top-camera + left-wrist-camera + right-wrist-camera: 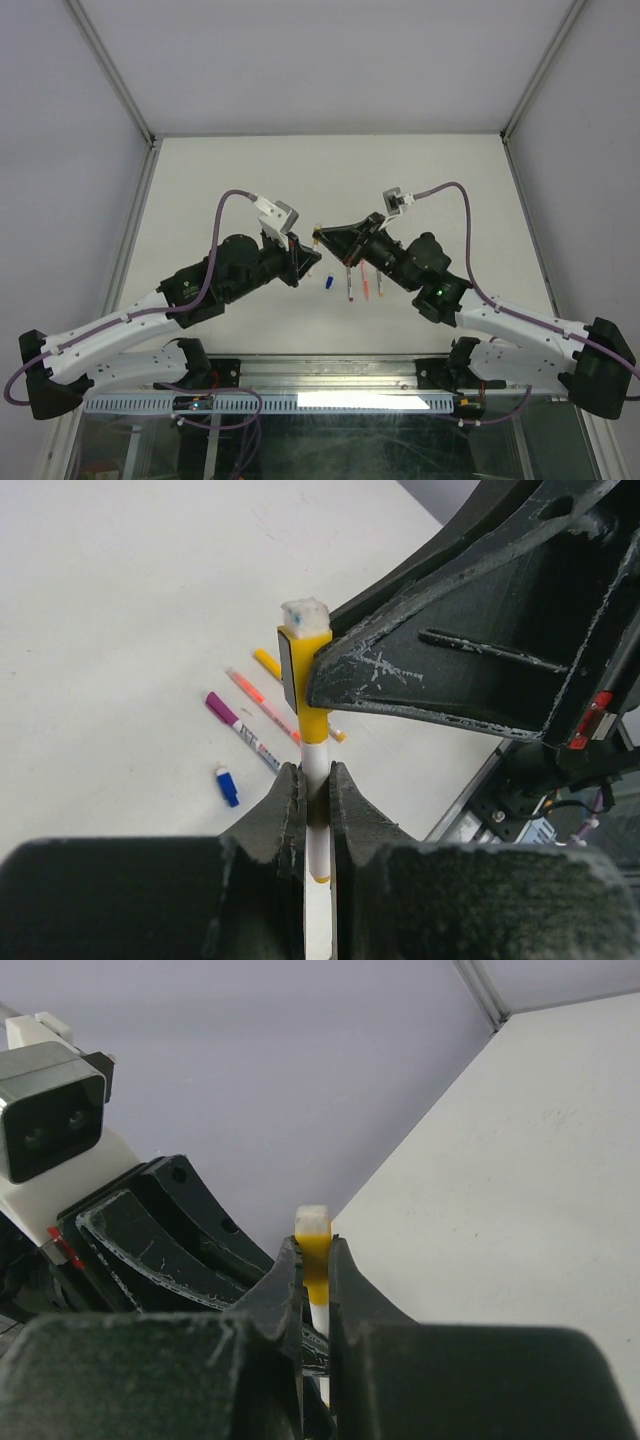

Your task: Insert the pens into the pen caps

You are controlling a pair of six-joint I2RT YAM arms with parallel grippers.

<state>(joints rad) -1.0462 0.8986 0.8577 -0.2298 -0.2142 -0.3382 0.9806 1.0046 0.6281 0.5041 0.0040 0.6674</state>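
1. Widest shot first: the table [330, 180], a pale top with walls [60, 120] meeting its edges at 9, 12 and 3 o'clock. Open surface runs from the middle out to the 12 o'clock edge.
2. The left arm [120, 330] comes in from 7 o'clock and the right arm [520, 320] from 4 o'clock. Both are bent at the elbow, and the wrists are nose to nose above the table's centre.
3. The left gripper [316, 775] is clenched on the white barrel of the yellow pen [316, 830], which is lifted off the table. In its own wrist view the pen points to 12 o'clock.
4. The right gripper [315, 1250] is pinched around the yellow cap [305, 655]. In the left wrist view it reaches in from 3 o'clock.
5. And there's the fit: the cap sits over the pen's upper end, with the barrel running straight out beneath it. How deep the pen goes inside, I cannot tell.
6. Down on the table, at 5 o'clock of the meeting grippers and short of the near edge, lie the purple pen [240, 725], the orange pen [262, 702] and a yellow-tipped pen [267, 663]. They are close together and roughly parallel.
7. Smallest of all, the blue cap [228, 786] lies alone near the purple pen, at its 7 o'clock in the left wrist view.
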